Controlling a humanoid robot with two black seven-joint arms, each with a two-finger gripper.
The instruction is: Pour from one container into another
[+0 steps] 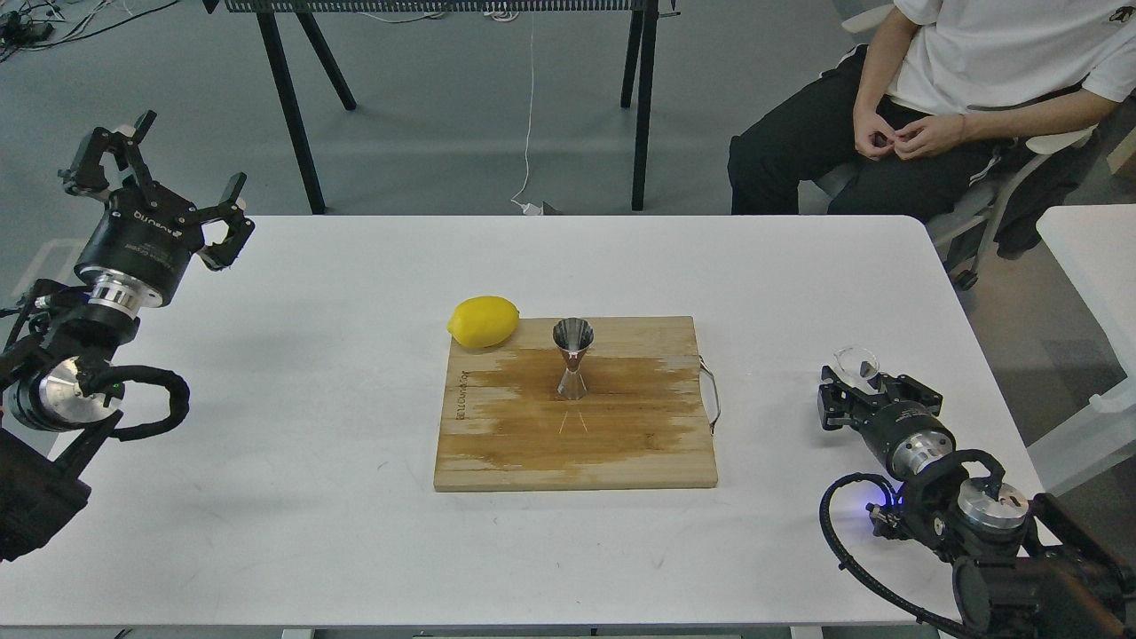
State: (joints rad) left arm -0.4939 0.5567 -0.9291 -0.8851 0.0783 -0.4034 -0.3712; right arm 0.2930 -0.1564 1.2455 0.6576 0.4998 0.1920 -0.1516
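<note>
The clear glass cup (856, 361) stands near the table's right edge, and my right gripper (859, 383) is shut on its lower part, so only its rim shows above the black fingers. The steel jigger (573, 357) stands upright on the wooden cutting board (621, 444) at the table's middle, well left of the cup. My left gripper (164, 173) is raised over the table's far left corner, open, with nothing between its fingers.
A yellow lemon (484, 320) lies at the board's far left corner, close to the jigger. A seated person (932, 98) is beyond the table's far right. Another white table (1096, 257) stands to the right.
</note>
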